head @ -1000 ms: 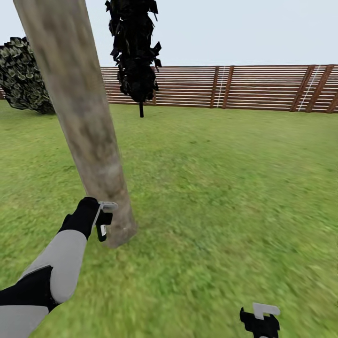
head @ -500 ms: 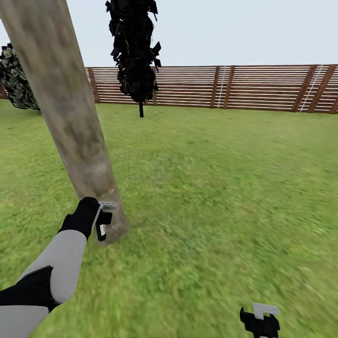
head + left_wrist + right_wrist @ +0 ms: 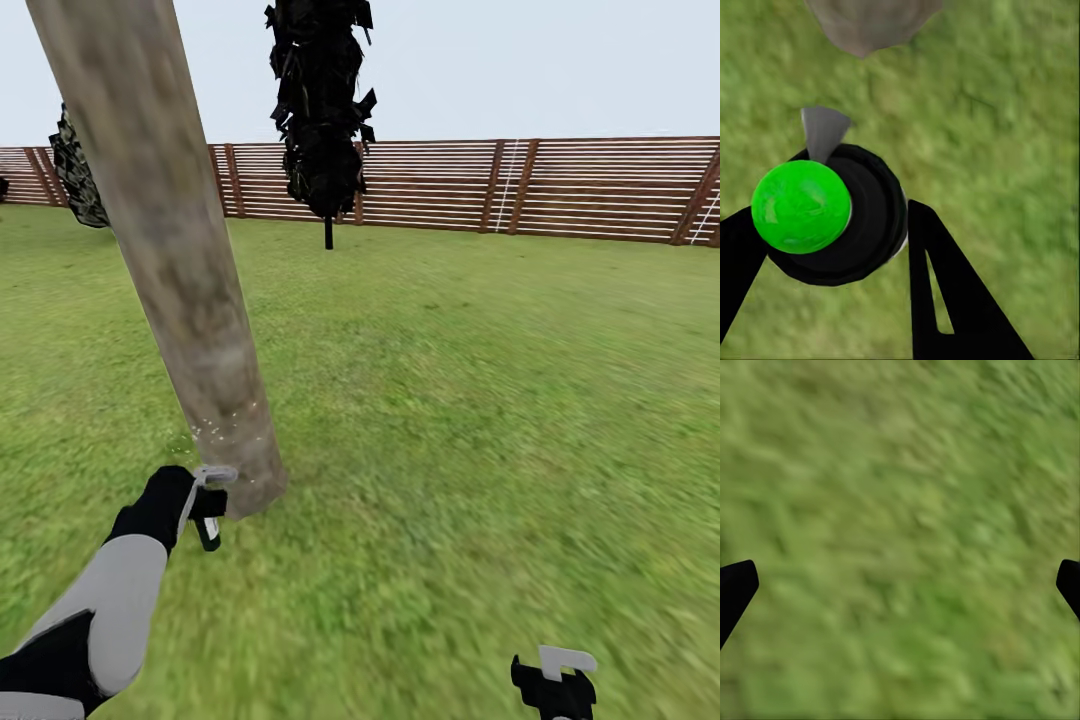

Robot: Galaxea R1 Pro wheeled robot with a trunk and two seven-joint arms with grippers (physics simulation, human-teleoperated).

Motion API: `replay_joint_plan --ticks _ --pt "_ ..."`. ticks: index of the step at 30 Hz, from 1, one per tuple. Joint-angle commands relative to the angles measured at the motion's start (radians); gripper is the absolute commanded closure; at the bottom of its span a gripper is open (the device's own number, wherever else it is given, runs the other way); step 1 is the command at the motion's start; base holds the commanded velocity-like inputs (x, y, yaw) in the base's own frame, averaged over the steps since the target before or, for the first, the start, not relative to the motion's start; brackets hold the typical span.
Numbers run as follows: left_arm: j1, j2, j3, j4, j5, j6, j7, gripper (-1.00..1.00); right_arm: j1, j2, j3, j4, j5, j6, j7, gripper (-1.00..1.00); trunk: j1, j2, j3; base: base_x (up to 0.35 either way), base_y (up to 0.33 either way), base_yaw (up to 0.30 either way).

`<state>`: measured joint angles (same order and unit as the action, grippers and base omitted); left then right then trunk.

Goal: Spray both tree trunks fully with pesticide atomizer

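Spraying the near tree trunk base, my left gripper clamps the pesticide atomizer; next, keep spraying at this height; right gripper spread, empty.

The left arm wears a light grey shell between black joint sections, ending in a black wrist. The left gripper is black with a pale grey-white tab. The right gripper is likewise black, blocky, with a white tab. Its fingertips are plain black wedges.
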<state>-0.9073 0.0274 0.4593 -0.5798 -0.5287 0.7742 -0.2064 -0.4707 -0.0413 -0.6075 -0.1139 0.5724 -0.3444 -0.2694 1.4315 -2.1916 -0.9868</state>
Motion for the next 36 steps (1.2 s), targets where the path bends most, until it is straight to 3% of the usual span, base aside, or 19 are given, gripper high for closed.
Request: replay_joint_plan --ticks 1,6,15,17,19,36 --pt "0.000 -0.003 0.027 0.018 0.012 -0.021 0.026 1.00 -0.001 0.000 -0.008 0.002 0.010 -0.004 -0.004 -1.00 0.000 0.000 -0.001 0.000 0.000 0.002" --pt "0.006 -0.019 0.039 0.048 0.024 -0.037 0.148 1.00 -0.001 0.000 -0.008 0.002 0.010 -0.004 -0.004 -1.00 0.000 0.000 -0.001 0.000 0.000 0.000" --pt "0.070 0.017 0.044 0.035 0.027 -0.061 0.153 1.00 -0.001 0.000 -0.008 0.002 0.010 -0.004 -0.004 -1.00 0.000 0.000 -0.001 0.177 -0.075 0.000" --pt "0.074 0.016 0.044 0.044 0.028 -0.148 0.158 1.00 -0.001 0.001 -0.008 0.002 0.010 -0.004 -0.004 -1.00 0.000 0.000 -0.001 0.279 -0.135 0.000" --pt "0.074 0.011 0.043 0.046 0.028 -0.172 0.157 1.00 -0.001 0.001 -0.007 0.002 0.010 -0.004 -0.004 -1.00 0.000 0.000 -0.001 0.278 -0.152 0.027" --pt "0.074 0.005 0.045 0.049 0.037 -0.182 0.150 1.00 -0.001 0.001 -0.006 0.003 0.011 -0.004 -0.004 -1.00 0.000 0.000 -0.001 0.035 -0.259 0.219"
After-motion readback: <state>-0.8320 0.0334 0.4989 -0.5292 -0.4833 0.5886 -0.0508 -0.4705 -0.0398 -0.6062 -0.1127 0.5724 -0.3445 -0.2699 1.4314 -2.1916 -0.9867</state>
